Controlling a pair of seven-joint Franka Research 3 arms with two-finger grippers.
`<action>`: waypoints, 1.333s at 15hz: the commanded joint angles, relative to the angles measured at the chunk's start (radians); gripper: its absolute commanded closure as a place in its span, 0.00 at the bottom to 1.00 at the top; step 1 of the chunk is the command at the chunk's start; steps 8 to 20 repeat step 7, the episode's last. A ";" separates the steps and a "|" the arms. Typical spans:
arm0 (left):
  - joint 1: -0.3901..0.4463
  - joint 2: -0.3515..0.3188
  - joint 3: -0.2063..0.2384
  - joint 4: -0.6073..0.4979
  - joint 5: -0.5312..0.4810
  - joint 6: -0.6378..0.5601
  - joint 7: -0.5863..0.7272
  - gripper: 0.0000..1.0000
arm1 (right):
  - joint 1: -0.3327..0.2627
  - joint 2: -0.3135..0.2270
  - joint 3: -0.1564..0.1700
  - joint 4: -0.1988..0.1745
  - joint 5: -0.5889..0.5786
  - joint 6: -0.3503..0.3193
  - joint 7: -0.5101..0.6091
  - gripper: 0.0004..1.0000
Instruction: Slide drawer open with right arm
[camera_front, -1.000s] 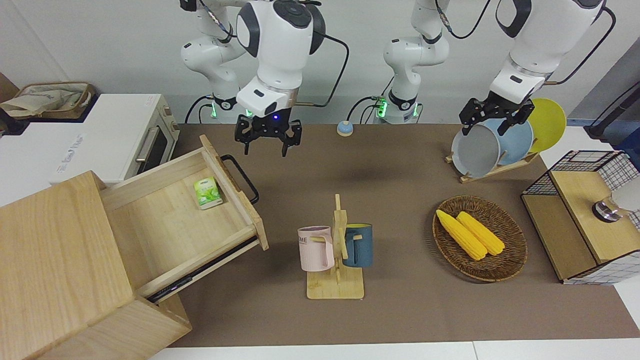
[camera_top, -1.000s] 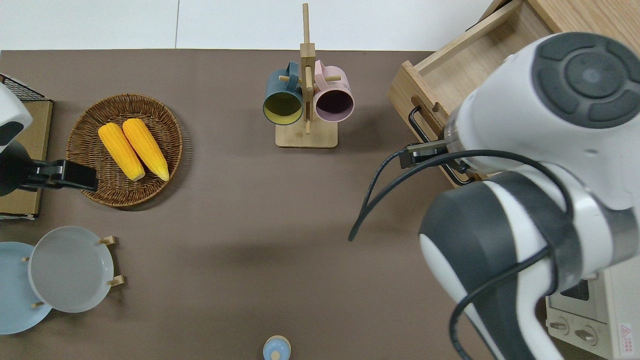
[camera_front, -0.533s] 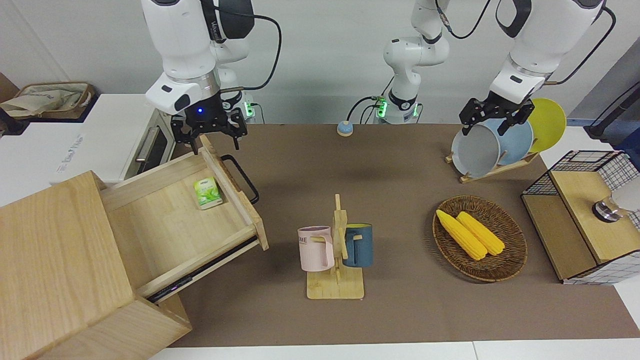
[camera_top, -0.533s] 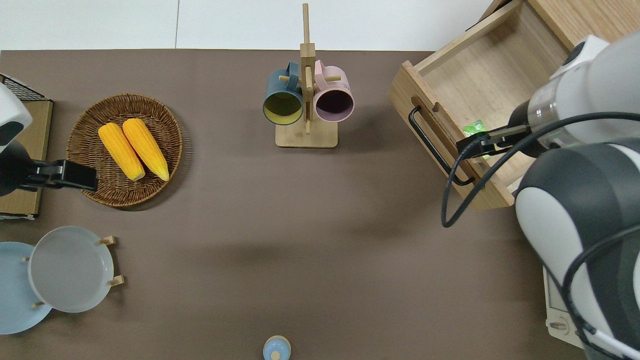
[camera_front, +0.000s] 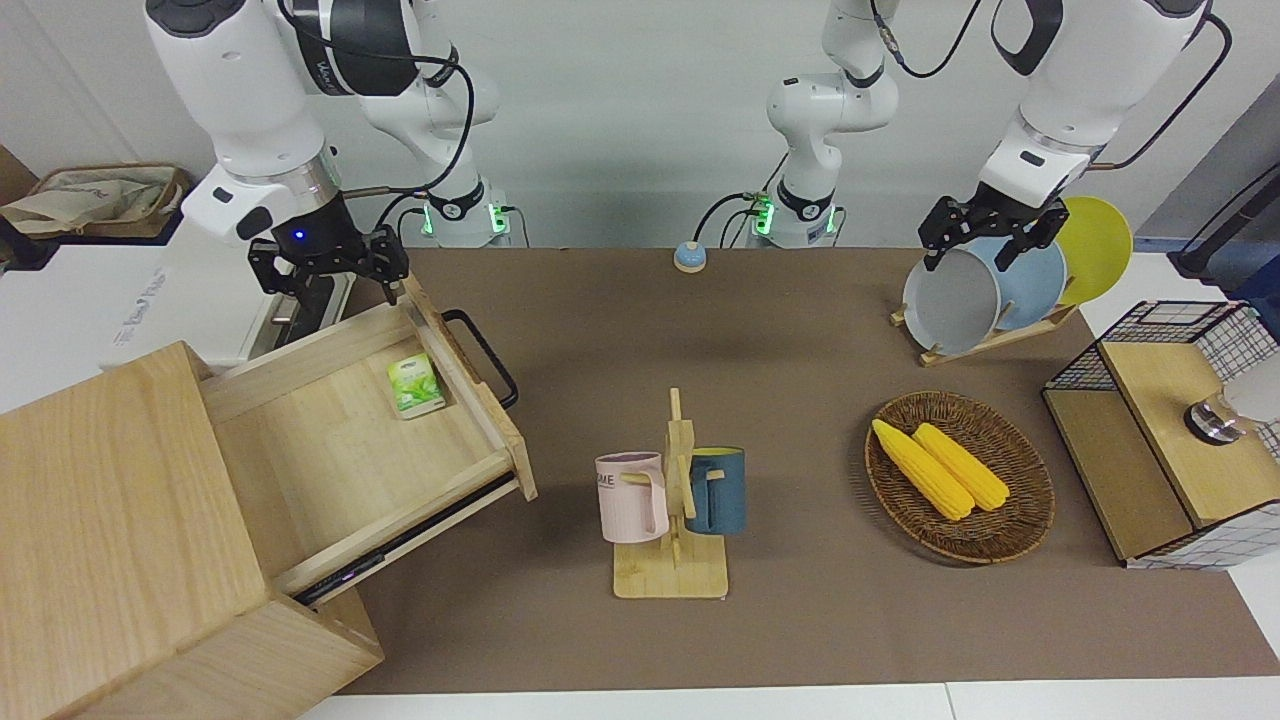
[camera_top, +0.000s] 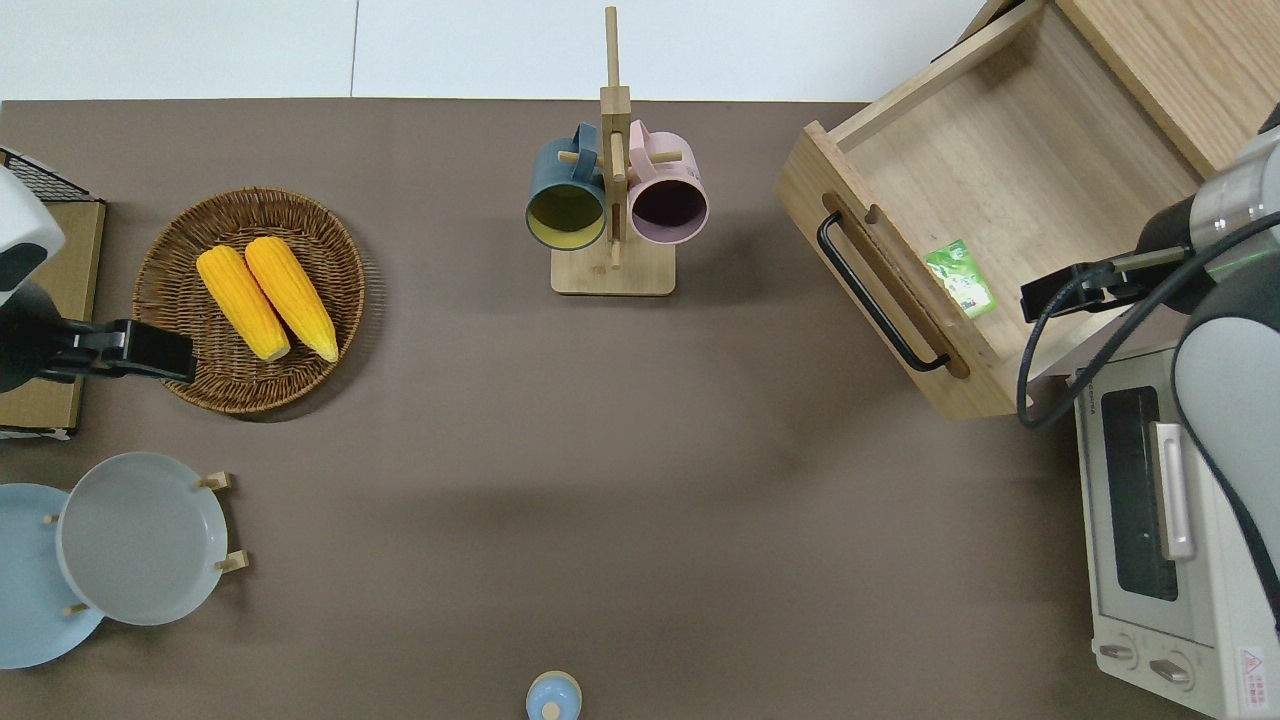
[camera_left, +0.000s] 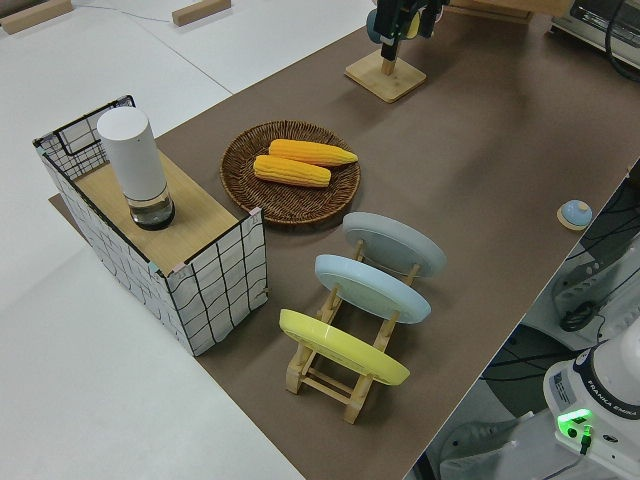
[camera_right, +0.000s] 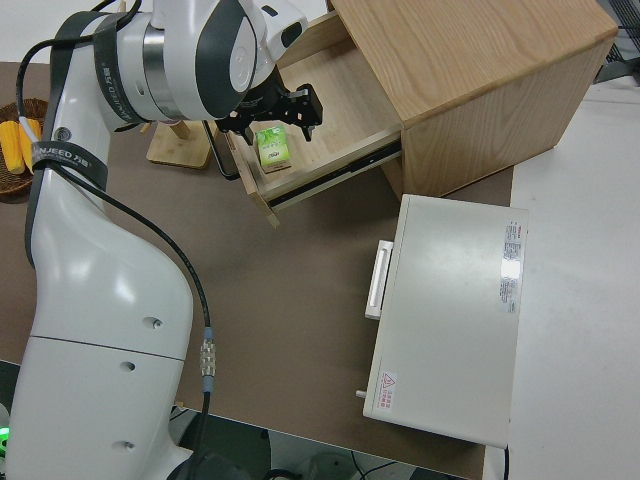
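The drawer (camera_front: 330, 450) is slid far out of the pale wooden cabinet (camera_front: 110, 520), as the overhead view (camera_top: 1000, 170) and the right side view (camera_right: 325, 105) also show. Its black bar handle (camera_front: 487, 355) faces the table's middle and nothing touches it (camera_top: 880, 295). A green packet (camera_front: 415, 385) lies inside the drawer. My right gripper (camera_front: 330, 280), blue light on, is open and empty in the air over the drawer's side next to the toaster oven, well clear of the handle (camera_right: 272, 115). The left arm is parked, its gripper (camera_front: 985, 240) open.
A white toaster oven (camera_top: 1150, 520) stands beside the drawer, nearer to the robots. A mug rack (camera_front: 675, 490) with two mugs stands mid-table. Toward the left arm's end are a wicker basket (camera_front: 1030, 520) with corn, a plate rack (camera_front: 990, 290) and a wire-mesh box (camera_front: 1160, 430).
The right gripper swung from beside the handle, across the drawer, to its side by the toaster oven. The drawer stayed open and still. The left arm did not move.
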 joint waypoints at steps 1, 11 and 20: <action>0.005 0.011 -0.007 0.026 0.017 -0.020 0.010 0.01 | -0.018 -0.021 0.014 -0.032 0.020 0.003 0.021 0.01; 0.005 0.011 -0.007 0.026 0.017 -0.020 0.010 0.01 | -0.003 -0.018 0.014 -0.025 0.014 0.003 0.082 0.01; 0.005 0.011 -0.007 0.026 0.017 -0.020 0.010 0.01 | -0.003 -0.018 0.014 -0.025 0.014 0.003 0.082 0.01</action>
